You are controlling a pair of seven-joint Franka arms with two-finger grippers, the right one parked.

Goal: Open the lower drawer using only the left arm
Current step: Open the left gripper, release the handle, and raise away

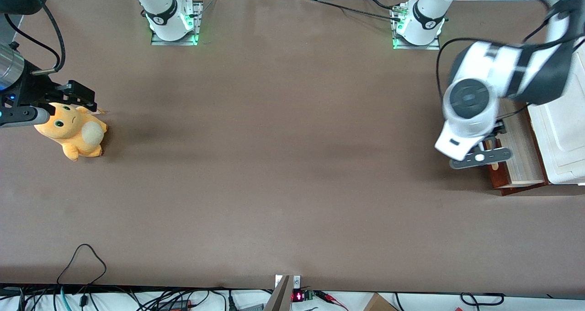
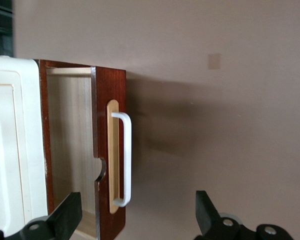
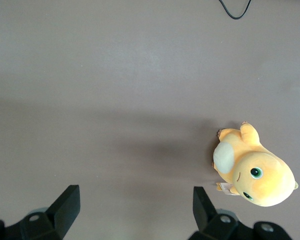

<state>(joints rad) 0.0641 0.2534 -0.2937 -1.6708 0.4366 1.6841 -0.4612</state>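
Above the lower drawer (image 2: 110, 150), gripper (image 2: 135, 220) gapes.

Reddish-brown drawer (image 2: 110, 150) front, white handle (image 2: 123, 159) on tan strip; black gripper (image 2: 135, 220) above it; orange plush toy (image 1: 73, 130); brown desk (image 1: 274, 164).

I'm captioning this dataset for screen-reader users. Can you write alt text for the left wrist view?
A dark reddish-brown lower drawer stands pulled partly out from under a white cabinet top, showing pale wood inside. Its white bar handle is free, with the left arm's open tool hanging above it, one finger over the drawer's inside and one over the brown table.
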